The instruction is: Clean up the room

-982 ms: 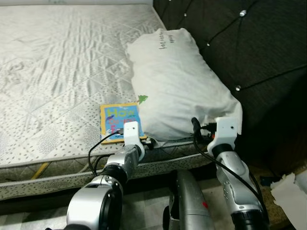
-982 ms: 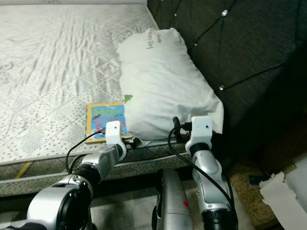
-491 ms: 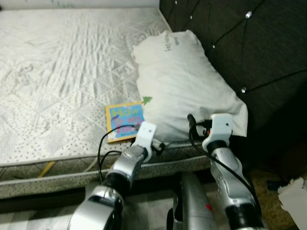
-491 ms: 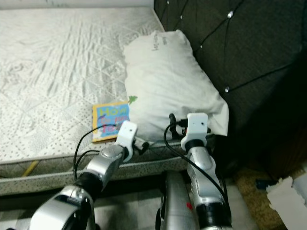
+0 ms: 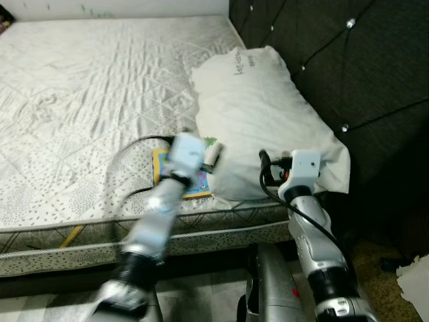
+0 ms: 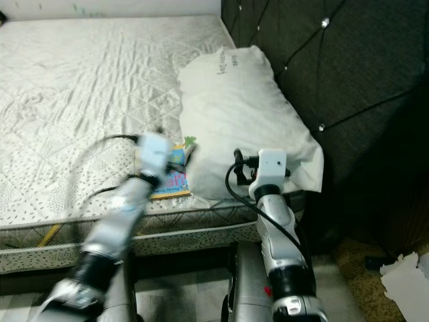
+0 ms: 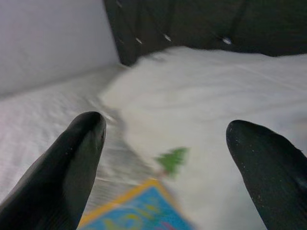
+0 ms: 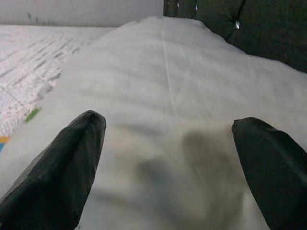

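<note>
A white pillow point(image 5: 261, 121) lies at the head of the bare mattress point(image 5: 87, 100), against the dark headboard. A colourful children's book point(image 5: 200, 184) lies flat beside the pillow's near corner, partly under my left arm. My left gripper point(image 7: 165, 143) hovers open well above the book point(image 7: 139, 211), pointing at the pillow point(image 7: 216, 96) with nothing between its fingers point(image 7: 72, 158). My right gripper point(image 8: 168, 143) is open too, held close over the pillow's near end point(image 8: 163, 86); its wrist point(image 5: 305, 164) sits at the mattress edge.
The tufted dark headboard point(image 5: 348, 67) rises on the right. Torn white paper point(image 5: 415, 275) lies on the floor at the lower right. A yellow strap point(image 5: 70, 235) sticks out at the mattress's front edge.
My left arm has lifted from the mattress edge and reached forward over the book towards the pillow, blurred by motion. The right arm has hardly moved. The camera has shifted slightly.
</note>
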`<state>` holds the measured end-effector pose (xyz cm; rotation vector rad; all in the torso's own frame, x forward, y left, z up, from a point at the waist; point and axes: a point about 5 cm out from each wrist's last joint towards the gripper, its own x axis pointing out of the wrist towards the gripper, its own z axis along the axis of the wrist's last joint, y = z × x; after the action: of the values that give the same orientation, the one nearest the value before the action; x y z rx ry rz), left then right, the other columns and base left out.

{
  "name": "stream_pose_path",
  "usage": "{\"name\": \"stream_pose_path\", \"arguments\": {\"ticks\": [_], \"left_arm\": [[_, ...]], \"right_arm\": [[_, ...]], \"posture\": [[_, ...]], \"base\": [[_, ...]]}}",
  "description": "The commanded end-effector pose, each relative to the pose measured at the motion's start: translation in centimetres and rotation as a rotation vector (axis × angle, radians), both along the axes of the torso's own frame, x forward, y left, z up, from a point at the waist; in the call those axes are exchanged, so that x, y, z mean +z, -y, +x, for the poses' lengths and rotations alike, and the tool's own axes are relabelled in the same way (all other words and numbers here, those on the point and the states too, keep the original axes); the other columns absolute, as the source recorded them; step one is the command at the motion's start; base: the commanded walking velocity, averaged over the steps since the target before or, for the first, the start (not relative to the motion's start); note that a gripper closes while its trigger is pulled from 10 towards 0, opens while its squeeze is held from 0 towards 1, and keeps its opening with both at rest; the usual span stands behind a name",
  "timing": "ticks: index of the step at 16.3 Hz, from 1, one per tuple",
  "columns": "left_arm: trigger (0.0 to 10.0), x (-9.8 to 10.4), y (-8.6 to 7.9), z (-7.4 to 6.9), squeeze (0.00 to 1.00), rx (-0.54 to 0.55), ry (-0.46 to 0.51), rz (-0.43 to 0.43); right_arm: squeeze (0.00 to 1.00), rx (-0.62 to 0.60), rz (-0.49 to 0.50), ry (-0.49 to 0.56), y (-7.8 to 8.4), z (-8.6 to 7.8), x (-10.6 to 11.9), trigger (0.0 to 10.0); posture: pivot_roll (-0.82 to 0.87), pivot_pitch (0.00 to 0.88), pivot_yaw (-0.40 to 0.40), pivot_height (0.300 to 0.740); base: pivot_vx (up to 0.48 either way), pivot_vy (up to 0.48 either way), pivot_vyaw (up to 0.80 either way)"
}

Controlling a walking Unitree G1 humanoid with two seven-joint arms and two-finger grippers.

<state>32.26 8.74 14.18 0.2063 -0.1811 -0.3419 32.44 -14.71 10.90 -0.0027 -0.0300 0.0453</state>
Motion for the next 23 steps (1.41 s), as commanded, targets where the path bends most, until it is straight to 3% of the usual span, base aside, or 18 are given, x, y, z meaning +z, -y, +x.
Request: {"name": "stream_pose_path", "arguments": {"ticks": [1,2,4,6,8,10,12,14,16,17,18,19,21,23], "left_arm": [[10.0,1.0,-1.0,-0.2,1.0,0.027,0.068,-0.019],[10.0,1.3,-3.1,-0.4,1.0,0.131,0.105,-0.049],[10.0,1.5,-4.7,-0.5,1.0,0.227,0.13,-0.063],[10.0,1.0,-8.6,-1.2,1.0,0.47,0.14,-0.064],[10.0,-0.3,-10.1,-1.8,1.0,0.528,0.12,-0.027],[10.0,-0.9,-10.6,-2.1,1.0,0.565,0.098,-0.034],[10.0,-2.2,-10.4,-2.7,1.0,0.56,0.015,-0.158],[10.0,-2.0,-10.0,-2.8,1.0,0.525,0.021,-0.149],[10.0,-1.4,-9.2,-2.8,1.0,0.457,0.03,-0.195],[10.0,-1.3,-8.8,-2.7,0.76,0.419,0.024,-0.213],[10.0,-1.4,-8.7,-2.7,0.25,0.409,0.014,-0.223],[10.0,-1.9,-8.2,-2.8,0.0,0.348,-0.03,-0.274],[10.0,-2.6,-7.6,-2.7,0.0,0.285,-0.081,-0.292],[10.0,-3.8,-8.5,-2.9,0.0,0.358,-0.149,-0.3]], "right_arm": [[0.0,-0.006,0.01,0.02,0.0,0.5,0.4,10.0],[0.0,-0.01,0.014,0.035,0.0,1.0,0.8,10.0],[0.0,-0.012,0.023,0.045,0.1,1.2,1.0,10.0],[0.0,-0.021,0.053,0.064,0.3,1.2,1.3,10.0],[0.0,-0.025,0.07,0.07,0.5,1.1,1.3,10.0],[0.0,-0.022,0.073,0.072,0.5,1.1,1.3,10.0],[0.0,-0.015,0.091,0.061,0.3,0.9,1.2,10.0],[0.0,-0.009,0.111,0.053,-0.1,0.9,1.1,10.0],[0.0,0.018,0.12,0.047,-0.9,1.1,1.2,10.0],[0.0,0.031,0.114,0.049,-1.1,1.1,1.2,10.0],[0.0,0.032,0.119,0.046,-1.2,1.1,1.1,10.0],[0.0,0.033,0.127,0.045,-1.3,1.1,1.1,10.0],[0.0,0.028,0.133,0.047,-1.1,0.8,1.0,10.0],[0.0,0.009,0.13,0.038,-0.6,0.3,0.5,10.0]], "posture": [[0.06,0.0,-0.008,0.517],[0.06,0.0,-0.008,0.517],[0.06,0.0,-0.006,0.517],[0.06,0.0,-0.003,0.517],[0.06,0.0,-0.005,0.517],[0.05,0.0,-0.007,0.517],[0.05,0.0,-0.014,0.517],[0.06,0.0,-0.022,0.517],[0.08,0.0,-0.034,0.517],[0.09,0.0,-0.038,0.517],[0.09,0.0,-0.035,0.517],[0.08,0.0,-0.031,0.517],[0.07,0.0,-0.019,0.517],[0.06,0.0,0.001,0.517]], "base": [[0.0,0.0,0.0],[0.0,0.0,0.0],[0.0,0.0,0.0],[0.0,0.0,0.0],[0.0,0.0,0.0],[0.0,0.0,0.0],[0.0,0.0,0.0],[0.0,0.0,0.0],[0.0,0.0,0.0],[0.0,0.0,0.0],[0.0,0.0,0.0],[0.0,0.0,0.0],[0.0,0.0,0.0],[0.0,0.0,0.0]]}}
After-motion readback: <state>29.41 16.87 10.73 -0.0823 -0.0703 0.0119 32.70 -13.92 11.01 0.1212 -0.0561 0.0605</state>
